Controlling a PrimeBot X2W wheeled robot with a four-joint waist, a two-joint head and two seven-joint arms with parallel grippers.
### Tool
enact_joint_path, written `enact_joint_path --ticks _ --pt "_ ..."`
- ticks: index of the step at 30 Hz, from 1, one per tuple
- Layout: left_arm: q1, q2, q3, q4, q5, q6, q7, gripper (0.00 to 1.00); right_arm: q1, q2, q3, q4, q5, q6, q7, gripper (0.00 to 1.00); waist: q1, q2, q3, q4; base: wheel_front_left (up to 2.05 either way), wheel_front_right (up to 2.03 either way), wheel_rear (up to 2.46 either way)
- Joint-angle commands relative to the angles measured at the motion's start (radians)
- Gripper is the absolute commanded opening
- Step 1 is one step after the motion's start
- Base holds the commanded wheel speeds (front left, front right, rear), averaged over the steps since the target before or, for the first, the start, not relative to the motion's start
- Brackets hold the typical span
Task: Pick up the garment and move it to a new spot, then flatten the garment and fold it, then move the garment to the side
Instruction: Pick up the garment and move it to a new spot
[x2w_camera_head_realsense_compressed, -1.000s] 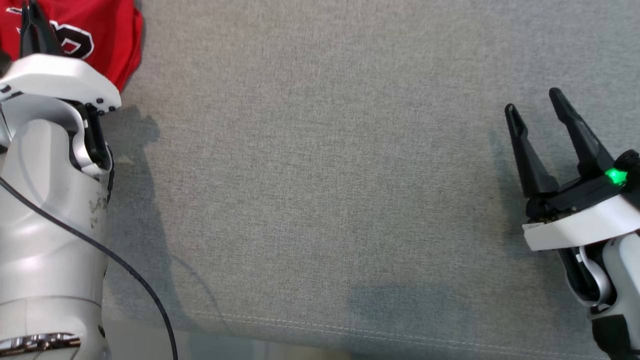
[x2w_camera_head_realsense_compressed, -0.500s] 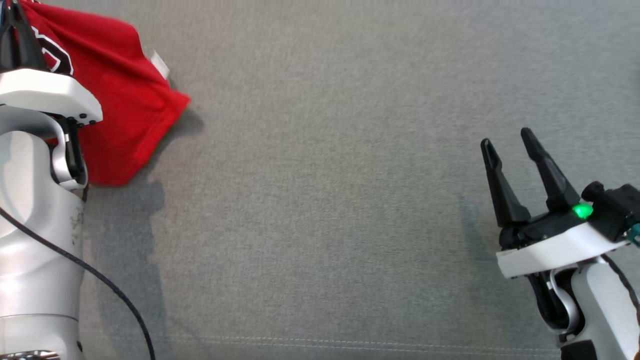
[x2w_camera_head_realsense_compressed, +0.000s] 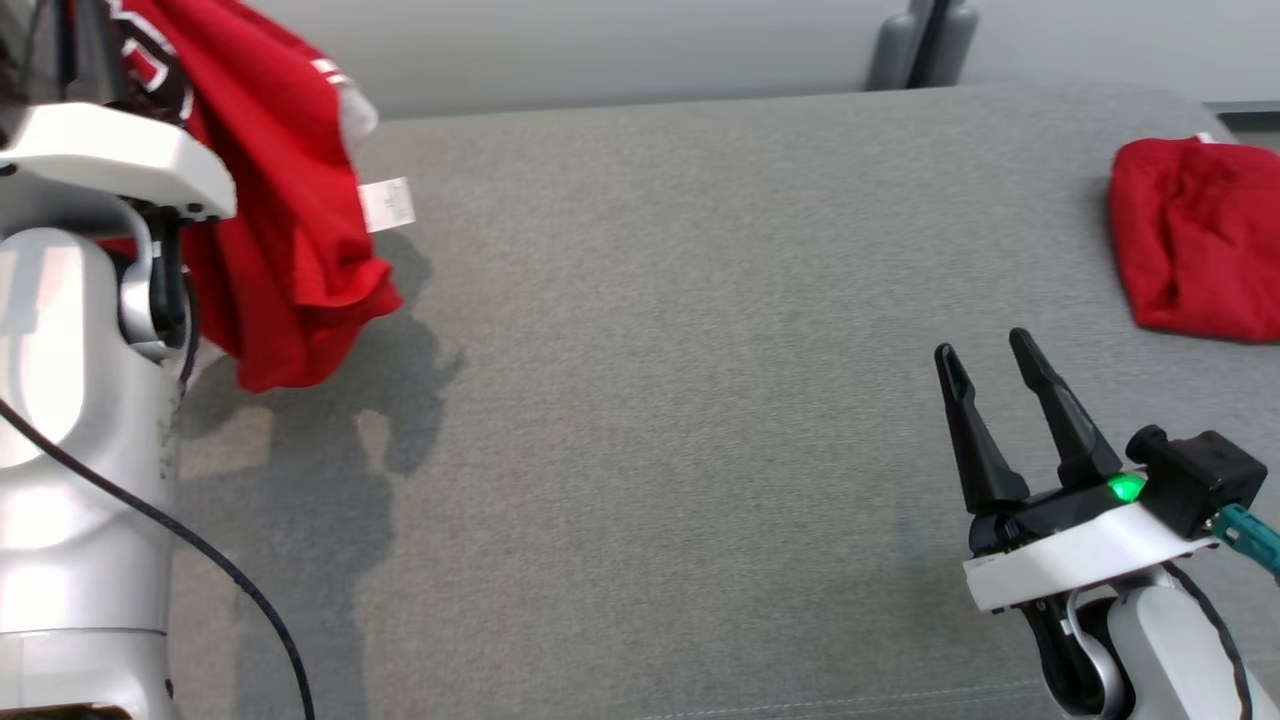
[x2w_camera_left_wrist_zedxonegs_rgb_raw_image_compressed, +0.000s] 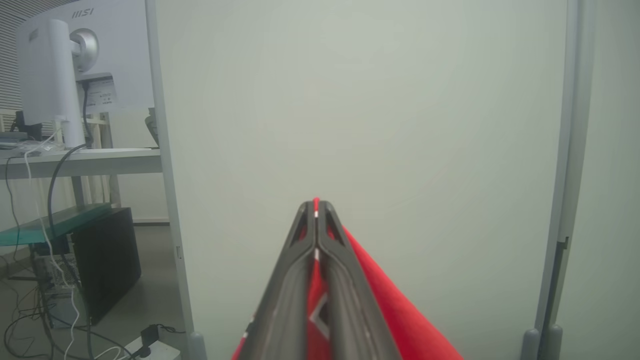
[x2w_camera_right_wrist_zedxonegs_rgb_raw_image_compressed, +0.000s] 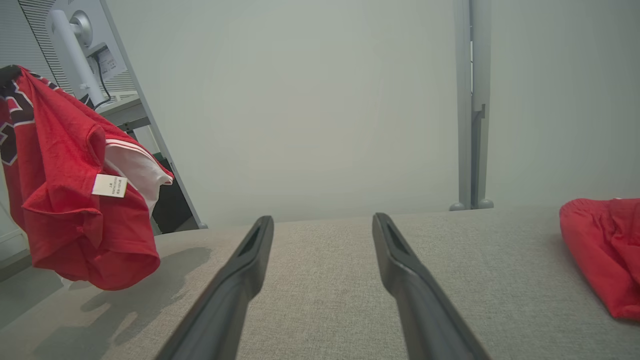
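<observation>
Likely mid-carry: the garment (x2w_camera_head_realsense_compressed: 290, 250) hung clear of the bench (x2w_camera_head_realsense_compressed: 640, 400).
Left claw (x2w_camera_left_wrist_zedxonegs_rgb_raw_image_compressed: 316, 205) pinched it aloft; right claw (x2w_camera_head_realsense_compressed: 982, 343) gaped empty; next needed a gentle lowering.

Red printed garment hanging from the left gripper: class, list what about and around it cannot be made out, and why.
Print on the red printed garment: head view, covered by the white wrist housing and cut by the top edge.
White label: right wrist view, lettering too small.
Part pinched by the left gripper: left wrist view, cloth cut by the bottom edge.
Crumpled red cloth at right: head view, cut by the right edge.
</observation>
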Motion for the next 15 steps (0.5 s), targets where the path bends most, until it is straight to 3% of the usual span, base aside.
enact_joint_path --ticks 1,15 --pt "-0.016 0.032 0.007 -0.054 0.010 -0.014 0.008 0.00 0.011 0.003 0.017 -0.020 -0.003 0.000 0.002 1.00 0.0000 0.0000 -0.037 -0.039 0.00 0.00 0.00" --pt "0.070 -0.099 -0.133 -0.206 -0.011 -0.066 0.105 0.00 0.050 0.014 0.018 -0.010 0.002 0.000 0.002 1.00 0.0000 0.0000 -0.083 -0.159 0.00 0.00 0.00"
